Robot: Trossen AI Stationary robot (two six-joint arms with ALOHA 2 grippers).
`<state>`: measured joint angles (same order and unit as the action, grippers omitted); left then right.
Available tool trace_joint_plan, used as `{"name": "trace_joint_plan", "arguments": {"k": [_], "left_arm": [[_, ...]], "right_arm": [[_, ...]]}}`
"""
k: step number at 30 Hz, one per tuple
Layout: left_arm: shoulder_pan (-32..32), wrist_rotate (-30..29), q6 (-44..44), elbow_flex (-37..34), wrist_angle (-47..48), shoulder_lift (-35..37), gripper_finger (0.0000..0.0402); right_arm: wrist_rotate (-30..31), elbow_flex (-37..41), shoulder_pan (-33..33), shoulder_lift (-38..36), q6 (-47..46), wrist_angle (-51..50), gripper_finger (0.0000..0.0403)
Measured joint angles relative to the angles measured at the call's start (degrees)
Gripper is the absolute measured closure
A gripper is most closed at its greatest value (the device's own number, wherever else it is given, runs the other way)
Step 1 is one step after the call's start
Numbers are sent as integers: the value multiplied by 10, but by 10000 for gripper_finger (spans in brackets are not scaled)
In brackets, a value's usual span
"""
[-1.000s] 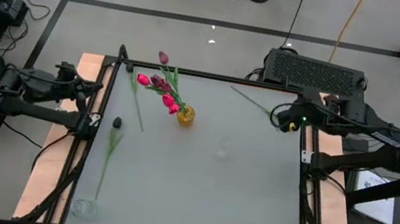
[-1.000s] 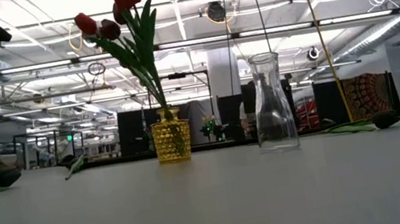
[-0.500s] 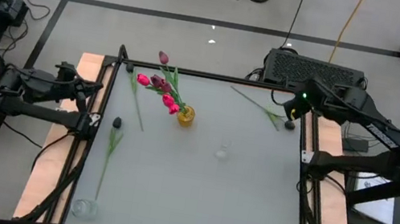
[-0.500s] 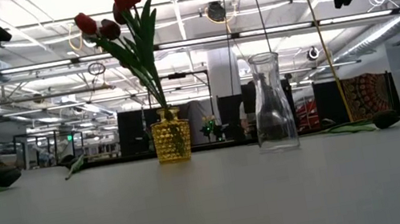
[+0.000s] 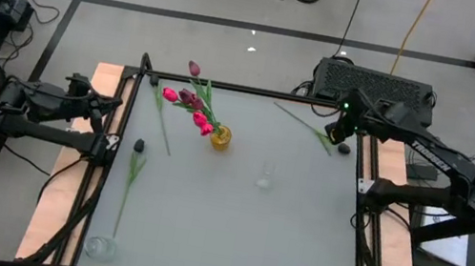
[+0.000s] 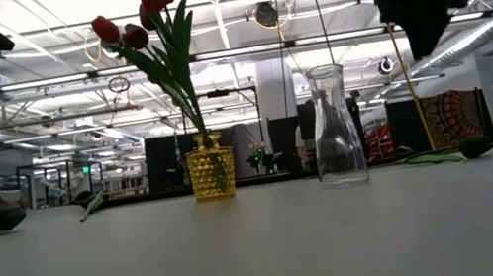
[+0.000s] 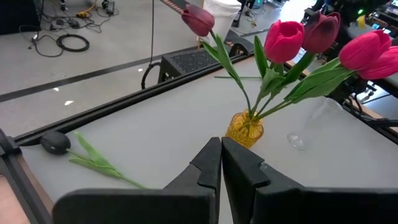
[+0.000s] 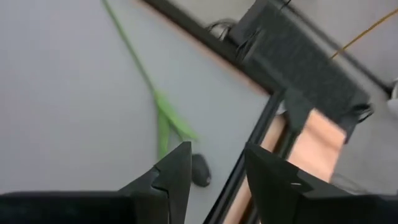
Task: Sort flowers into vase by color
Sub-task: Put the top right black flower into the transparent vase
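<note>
A yellow vase (image 5: pixel 220 137) holds several pink and red flowers (image 7: pixel 283 40). A clear vase (image 5: pixel 264 176) stands right of it. One dark-headed flower (image 5: pixel 343 149) lies flat at the far right, its stem (image 8: pixel 134 53) running toward the far edge. Another dark-headed flower (image 5: pixel 139 146) lies at the left. My right gripper (image 5: pixel 338 131) hangs open above the far-right flower, whose head (image 8: pixel 200 169) shows just below the finger gap (image 8: pixel 217 168). My left gripper (image 7: pixel 221 149) waits shut by the table's left edge (image 5: pixel 116 105).
A loose green stem (image 5: pixel 162 120) lies left of the yellow vase. A small clear glass (image 5: pixel 99 247) sits at the near left corner. A black box (image 5: pixel 376 84) stands beyond the far right corner. Black frame rails (image 5: pixel 365 193) border the table.
My right arm has swung toward the table's far edge. Its gripper has come down and tipped further downward over the far-right dark-headed flower, uncovering that flower's head in the high view. The flowers and vases lie as before.
</note>
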<state>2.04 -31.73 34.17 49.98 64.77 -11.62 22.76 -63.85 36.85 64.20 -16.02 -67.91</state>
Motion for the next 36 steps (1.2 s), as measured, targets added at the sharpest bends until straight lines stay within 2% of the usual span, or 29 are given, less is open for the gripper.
{"name": "trace_joint_plan", "arguments": {"k": [7, 13, 19, 29, 33, 36], "left_arm": [[0, 0, 0, 0, 0, 0, 381], [0, 0, 0, 0, 2, 0, 381], [0, 0, 0, 0, 2, 0, 381], [0, 0, 0, 0, 2, 0, 381], [0, 0, 0, 0, 2, 0, 381], [0, 0, 0, 0, 2, 0, 381]], "right_arm": [[-8, 90, 23, 0, -22, 43, 261], [-66, 133, 52, 1, 51, 69, 261], [-66, 136, 91, 23, 107, 67, 261], [-67, 136, 137, 122, 141, 78, 261], [-113, 136, 138, 149, 160, 80, 261], [-121, 136, 138, 161, 174, 98, 261]]}}
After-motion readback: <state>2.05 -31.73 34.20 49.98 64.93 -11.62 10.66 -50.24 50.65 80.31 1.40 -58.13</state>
